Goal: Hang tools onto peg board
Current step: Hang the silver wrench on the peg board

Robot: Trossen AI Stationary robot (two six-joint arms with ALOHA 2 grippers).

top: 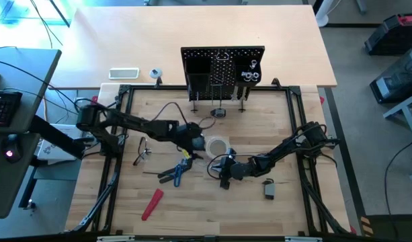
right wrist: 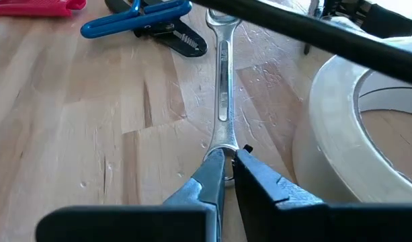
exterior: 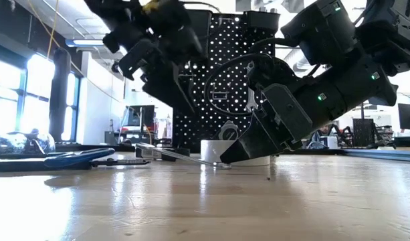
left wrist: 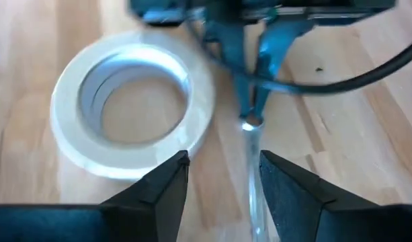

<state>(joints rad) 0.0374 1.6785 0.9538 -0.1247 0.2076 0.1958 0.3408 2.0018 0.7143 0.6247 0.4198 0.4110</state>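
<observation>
Near the middle of the pale wooden bench: right gripper, fingers pinched on the ring end of a slim silver steel wrench tilted upward, its raised open end pointing toward blue-handled pliers. Just beside, touching distance from the wrench: a white ring-shaped tape roll, flat on the boards. Above the wrench's other half: left gripper, dark fingers spread either side of the shaft, not closed on it. Both arms crowding the same small patch, little slack between them. Toward the near edge, left of centre: a red flat plastic-handled tool, with open boards around it. Near the right arm, toward the near-right corner: a small grey tape measure. At the far edge, centred: the black perforated metal peg board, upright on thin legs, a few small tools already on its hooks, clear wood between it and the grippers.
</observation>
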